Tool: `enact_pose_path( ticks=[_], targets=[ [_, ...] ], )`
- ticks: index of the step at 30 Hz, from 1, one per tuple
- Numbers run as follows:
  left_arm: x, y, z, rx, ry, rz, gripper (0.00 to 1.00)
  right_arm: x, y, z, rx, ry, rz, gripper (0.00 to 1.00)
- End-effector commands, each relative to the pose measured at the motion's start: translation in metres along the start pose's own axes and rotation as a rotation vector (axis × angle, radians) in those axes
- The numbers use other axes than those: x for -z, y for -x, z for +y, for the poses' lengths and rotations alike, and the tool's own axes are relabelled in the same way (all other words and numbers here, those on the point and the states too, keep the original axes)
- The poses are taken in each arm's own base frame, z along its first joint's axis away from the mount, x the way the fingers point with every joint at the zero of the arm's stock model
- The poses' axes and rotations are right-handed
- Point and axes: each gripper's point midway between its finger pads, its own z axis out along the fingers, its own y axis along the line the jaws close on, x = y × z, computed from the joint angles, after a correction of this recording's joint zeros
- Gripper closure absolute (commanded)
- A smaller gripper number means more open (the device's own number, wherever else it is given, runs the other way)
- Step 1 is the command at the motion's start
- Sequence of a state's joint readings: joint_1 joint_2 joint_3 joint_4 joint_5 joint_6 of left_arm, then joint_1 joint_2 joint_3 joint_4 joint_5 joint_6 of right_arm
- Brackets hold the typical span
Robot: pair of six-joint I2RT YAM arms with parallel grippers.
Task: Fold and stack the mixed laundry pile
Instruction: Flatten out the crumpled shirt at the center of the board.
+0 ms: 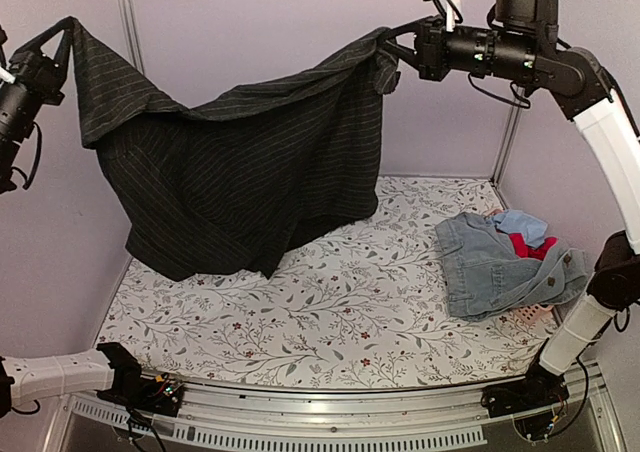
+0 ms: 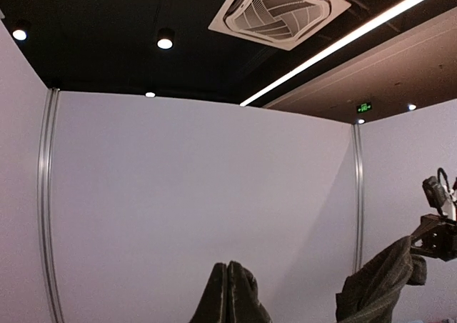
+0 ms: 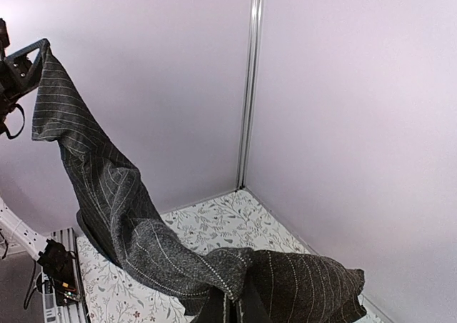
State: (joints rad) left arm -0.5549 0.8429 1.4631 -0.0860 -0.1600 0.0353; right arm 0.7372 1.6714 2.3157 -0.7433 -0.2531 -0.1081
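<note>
The left gripper (image 1: 58, 38) and right gripper (image 1: 398, 50) are each clamping a corner of the black pinstriped shirt (image 1: 240, 162), stretching it high over the tabletop's (image 1: 330, 322) far left, apparently to open it for folding. The denim pile (image 1: 500, 267) is lying by the right edge

Left arm (image 1: 18, 97) cut by frame's left edge. Rear-left surface (image 1: 330, 312) screened by black shirt (image 1: 250, 172). The red garment (image 1: 522, 244) mostly buried among denim (image 1: 490, 267). The left claw (image 2: 227, 273) and right claw (image 3: 234, 301) cropped at bottom edge, cloth-wrapped.
</note>
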Motion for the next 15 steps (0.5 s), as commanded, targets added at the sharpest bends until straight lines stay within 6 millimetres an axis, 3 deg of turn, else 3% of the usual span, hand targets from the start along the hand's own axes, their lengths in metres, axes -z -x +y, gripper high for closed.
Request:
enact_pose_path(
  ticks=[1, 8, 12, 15],
  targets=[
    [0.035, 0.083, -0.009, 0.093, -0.109, -0.252, 1.0, 0.067, 0.077, 0.038, 0.108, 0.019, -0.242, 1.0],
    [0.081, 0.143, -0.016, 0.128, -0.213, -0.44, 1.0, 0.118, 0.112, 0.121, 0.168, 0.209, -0.383, 1.0],
    [0.079, 0.147, -0.019, 0.103, -0.222, -0.437, 1.0, 0.134, 0.123, 0.137, 0.174, 0.263, -0.439, 1.0],
    [0.066, 0.134, -0.002, 0.099, -0.106, -0.405, 1.0, 0.132, 0.127, 0.129, 0.164, 0.209, -0.453, 1.0]
  ],
)
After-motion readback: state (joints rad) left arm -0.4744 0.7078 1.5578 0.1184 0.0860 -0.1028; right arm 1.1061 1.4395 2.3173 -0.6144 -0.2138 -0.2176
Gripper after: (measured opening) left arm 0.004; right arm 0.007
